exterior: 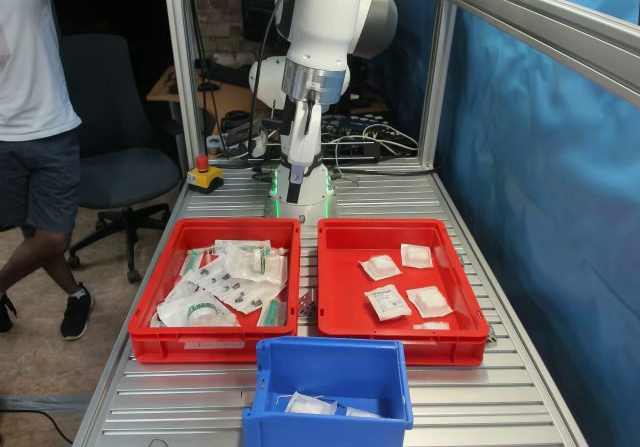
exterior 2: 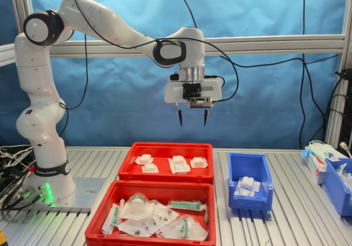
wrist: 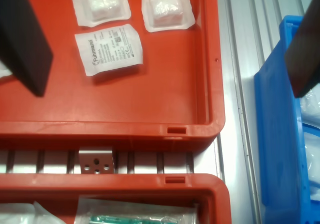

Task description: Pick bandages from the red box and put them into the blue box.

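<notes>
Nearest in the first exterior view, the blue box (exterior: 330,392): small, deep, smooth plastic with a thick rim, holding a couple of white packets. Just behind it, two flat red crates side by side on the ribbed metal table (exterior: 180,402). On the first exterior view's right, the red box (exterior: 400,287), shallow and shiny, with a few square white bandages (exterior: 387,302) spread apart on its floor. On the first exterior view's left, the twin red crate (exterior: 222,285), piled with crinkly clear packages (exterior: 235,279) marked green and black. High above the crates in the second exterior view, the gripper (exterior 2: 192,115), fingers spread wide, thin and dark and pointing straight down, holding nothing and touching nothing. In the wrist view, two dark blurry fingers (wrist: 25,38) at the sides, wide apart, with the red box floor well below. Also there, three bandages: two puffy soft squares (wrist: 101,2) and one flat packet with grey print (wrist: 110,48), lying near each other. Small metal bracket (wrist: 96,162) with holes in the gap between the two red crates. Red button (exterior: 204,175) on a yellow base at the far end of the table.
</notes>
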